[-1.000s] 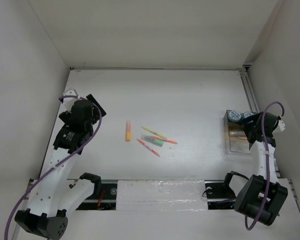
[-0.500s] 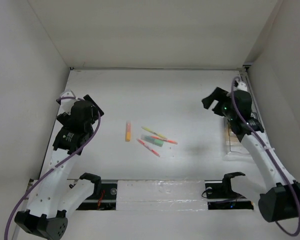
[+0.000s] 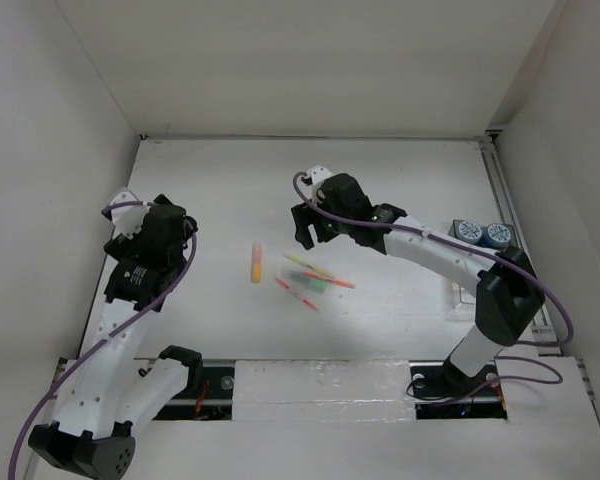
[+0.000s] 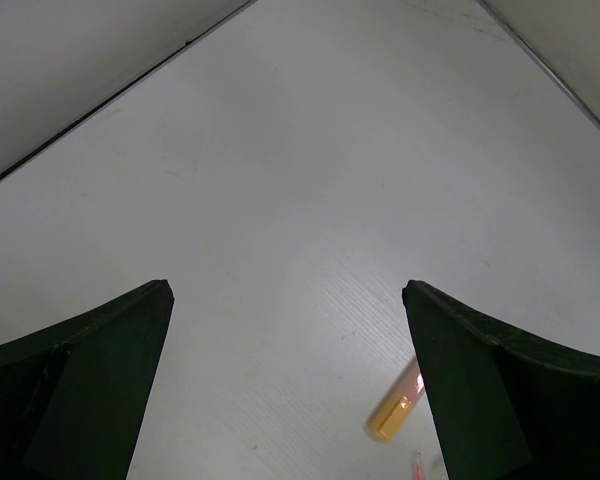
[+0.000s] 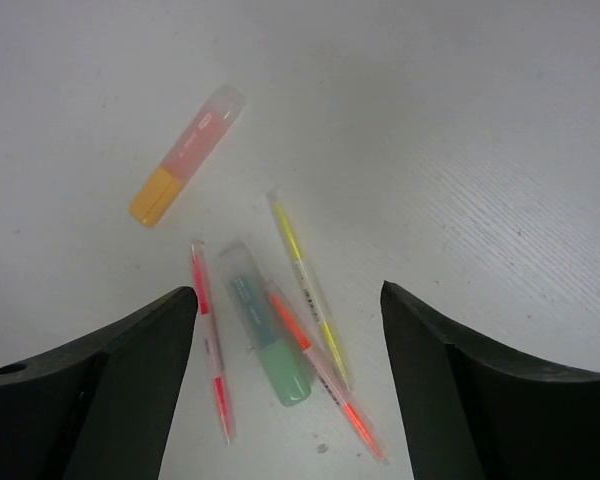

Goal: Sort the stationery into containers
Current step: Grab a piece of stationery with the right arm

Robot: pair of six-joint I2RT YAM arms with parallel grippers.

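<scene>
An orange marker (image 3: 256, 262) lies left of centre on the white table. A green marker (image 3: 315, 284), a yellow pen (image 3: 308, 264) and two red-pink pens (image 3: 297, 295) lie in a loose cluster beside it. My right gripper (image 3: 310, 226) is open and empty, hovering just behind the cluster. In the right wrist view the green marker (image 5: 268, 338), yellow pen (image 5: 308, 288), red-pink pens (image 5: 210, 340) and orange marker (image 5: 185, 155) lie below the open right gripper (image 5: 288, 295). My left gripper (image 3: 172, 216) is open and empty at the left. Its wrist view shows the left gripper (image 4: 286, 290) and the orange marker (image 4: 395, 410). Two blue-and-white rolls (image 3: 468, 231) sit at the far end of the clear tray (image 3: 463, 296).
My right arm (image 3: 440, 255) stretches from its base across the tray's front part, hiding some of it. White walls enclose the table on the left, back and right. A rail (image 3: 505, 200) runs along the right edge.
My right arm has swung from the tray at the right across to the centre, above the pens. The rolls show uncovered now. My left gripper has shifted slightly to the left.
</scene>
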